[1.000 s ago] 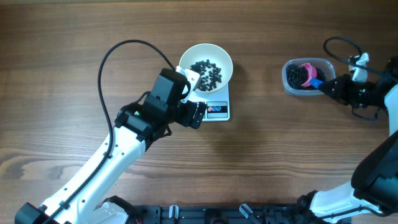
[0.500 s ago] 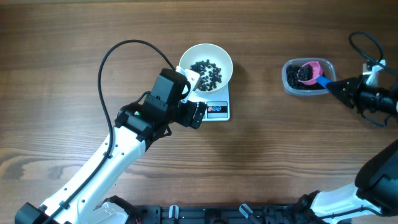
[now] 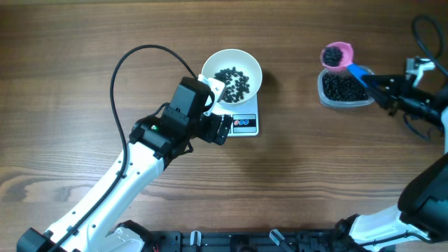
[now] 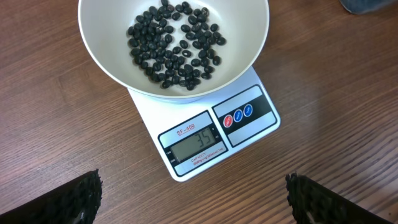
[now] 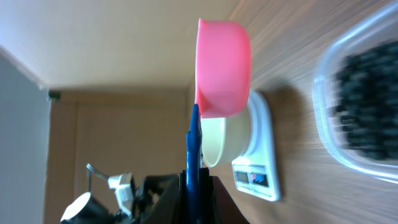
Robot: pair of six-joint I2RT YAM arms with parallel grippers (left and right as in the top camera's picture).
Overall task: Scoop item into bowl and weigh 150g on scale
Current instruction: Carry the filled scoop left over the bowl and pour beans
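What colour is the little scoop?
The small round plastic scoop is pink, blue-handled; right wrist view shows it best.

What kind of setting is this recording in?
Probably a robotics lab bench staged as a kitchen task: robot arms at a wood-grain table, a kitchen scale carrying a white bowl of black beans, plus a pink scoop.

I work over a brown wooden table [image 3: 329, 182] whose grain runs from 9 o'clock to 3 o'clock in the overhead view. In the left wrist view the same wood carries a soft, pale sheen of light toward 3 o'clock. The right wrist view is turned on its side: I see a plain tan wall [image 5: 99, 43] from 10 to 12 o'clock, a darker brown panel [image 5: 124, 143] toward 8 o'clock, and a grey surface [image 5: 18, 143] along the 9 o'clock edge.
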